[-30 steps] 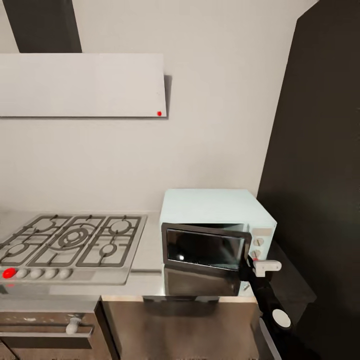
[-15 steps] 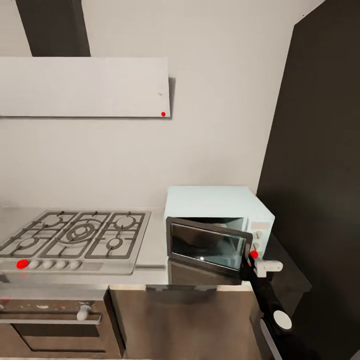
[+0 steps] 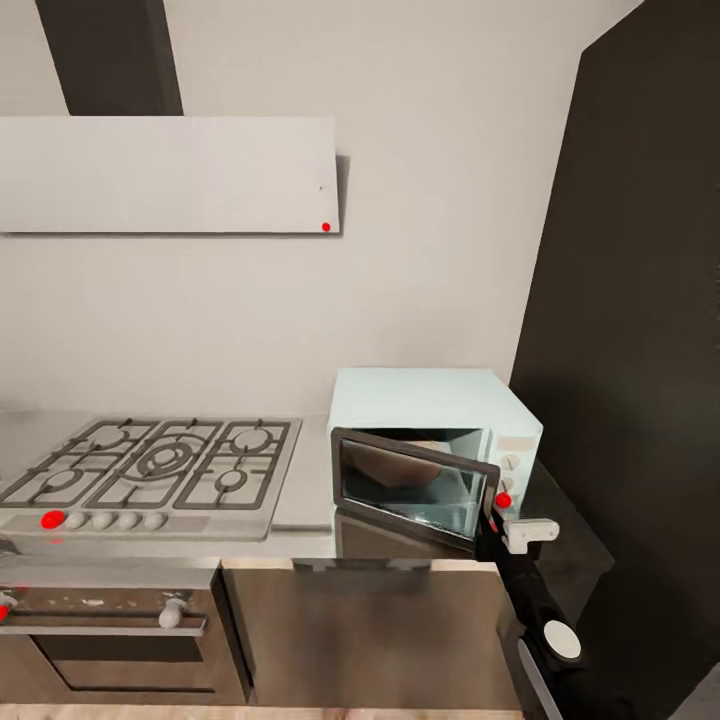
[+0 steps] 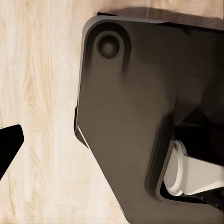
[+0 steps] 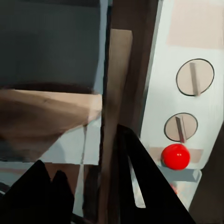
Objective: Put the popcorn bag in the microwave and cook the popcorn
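Microwave point(image 3: 430, 425) sits on the countertop point(image 3: 305, 500), just beside the gas hob point(image 3: 150, 465) and against the dark tall cabinet point(image 3: 630, 350). Its door point(image 3: 412, 487) is part open, swung out toward the camera. Through the glass there's a tan-brown shape inside the cavity, likely the popcorn bag point(image 3: 390, 465); rim and label can't be made out, and the popcorn itself isn't discernible.

Right gripper point(image 3: 497, 528) is at the door's free edge, below the red dot point(image 3: 503, 499) on the control panel. In the right wrist view the door edge point(image 5: 116, 121) runs between the two dark fingers point(image 5: 149, 186), which stand apart either side of it; contact can't be confirmed. Two knobs point(image 5: 195, 77) and the dot sit beside it.

Left wrist view: one dark fingertip point(image 4: 8, 145) cut off at the frame edge over wood floor point(image 4: 37, 93), beside the robot's dark base point(image 4: 140, 107). Can't tell if those fingers are apart or together.

Oven point(image 3: 110, 640) under the hob is cropped by the frame.
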Robot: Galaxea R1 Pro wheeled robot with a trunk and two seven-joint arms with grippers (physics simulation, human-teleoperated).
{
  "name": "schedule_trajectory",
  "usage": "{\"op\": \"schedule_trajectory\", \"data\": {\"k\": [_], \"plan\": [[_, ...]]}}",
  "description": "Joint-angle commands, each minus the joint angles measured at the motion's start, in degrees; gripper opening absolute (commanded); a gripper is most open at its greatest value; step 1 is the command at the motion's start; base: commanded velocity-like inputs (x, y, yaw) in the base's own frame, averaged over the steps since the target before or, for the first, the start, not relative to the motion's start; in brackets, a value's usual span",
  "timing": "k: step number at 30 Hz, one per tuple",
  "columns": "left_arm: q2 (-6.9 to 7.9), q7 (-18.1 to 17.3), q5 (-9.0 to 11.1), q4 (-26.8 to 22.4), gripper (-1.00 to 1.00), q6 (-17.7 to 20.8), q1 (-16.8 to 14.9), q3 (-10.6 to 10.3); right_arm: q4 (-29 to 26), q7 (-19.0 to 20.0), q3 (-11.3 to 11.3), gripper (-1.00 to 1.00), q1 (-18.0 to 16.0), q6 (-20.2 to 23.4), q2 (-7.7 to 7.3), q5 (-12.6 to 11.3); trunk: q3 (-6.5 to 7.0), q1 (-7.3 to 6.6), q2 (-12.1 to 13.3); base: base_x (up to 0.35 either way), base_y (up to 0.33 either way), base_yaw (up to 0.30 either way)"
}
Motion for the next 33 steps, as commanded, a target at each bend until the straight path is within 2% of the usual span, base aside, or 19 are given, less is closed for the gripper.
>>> {"op": "schedule_trajectory", "data": {"k": [1,9,10,33], "plan": [[-0.05,0.01,0.01,-0.13,1.0,-0.03,0.07,0.34,-0.07,-0.7,-0.15,-1.0,-0.06,-0.22,-0.09,-0.1,-0.02,-0.02,-0.08,-0.215,0.0,0.0],[-0.01,0.05,0.01,-0.12,1.0,0.04,0.07,0.37,-0.07,-0.7,0.74,-1.0,-0.06,-0.22,-0.09,-0.1,-0.02,-0.02,-0.08,-0.071,0.001,0.0],[-0.03,0.04,0.01,-0.13,1.0,0.06,0.07,0.37,-0.07,-0.7,-2.14,-1.0,-0.06,-0.22,-0.09,-0.09,-0.02,-0.02,-0.08,-0.164,0.046,0.0],[-0.07,0.01,0.01,-0.12,1.0,-0.03,0.07,0.34,-0.07,-0.7,-2.14,-1.0,-0.06,-0.29,-0.09,-0.11,-0.02,-0.02,-0.08,-0.051,0.008,0.0]]}}
